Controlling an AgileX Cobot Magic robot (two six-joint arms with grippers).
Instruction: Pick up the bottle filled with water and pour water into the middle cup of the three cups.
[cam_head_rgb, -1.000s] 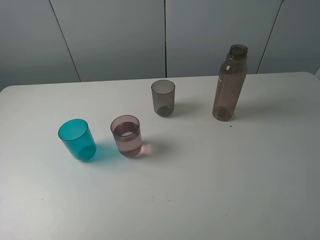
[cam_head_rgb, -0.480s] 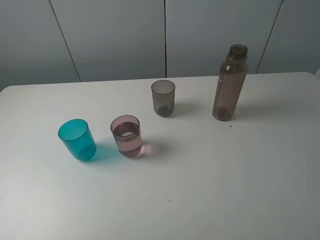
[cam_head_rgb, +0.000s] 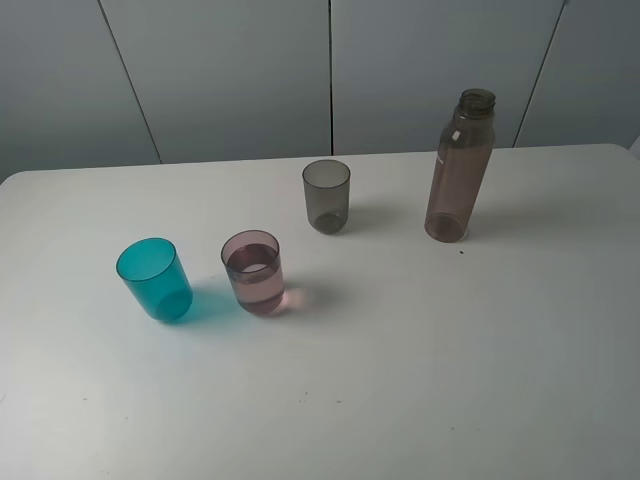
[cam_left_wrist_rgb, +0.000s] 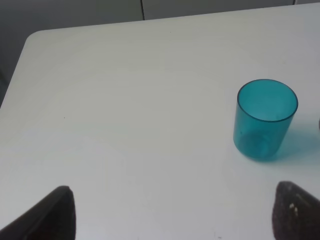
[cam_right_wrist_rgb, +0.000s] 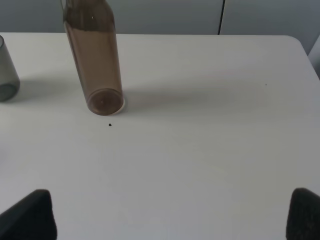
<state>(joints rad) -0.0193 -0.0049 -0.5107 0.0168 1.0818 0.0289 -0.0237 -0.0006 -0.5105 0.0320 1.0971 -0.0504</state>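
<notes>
From my right wrist camera, the bottle (cam_right_wrist_rgb: 95, 60) loses its neck past the frame edge, and the grey cup (cam_right_wrist_rgb: 7, 72) is half cut off. Each gripper shows only dark fingertips (cam_left_wrist_rgb: 50, 217) at the corners. I can't identify the tiny dark speck (cam_right_wrist_rgb: 110, 125) on the table (cam_right_wrist_rgb: 210, 125).

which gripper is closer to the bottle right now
Right. The right gripper faces the bottle, which stands upright ahead of its open fingers. The left gripper is far off, by the teal cup.
</notes>
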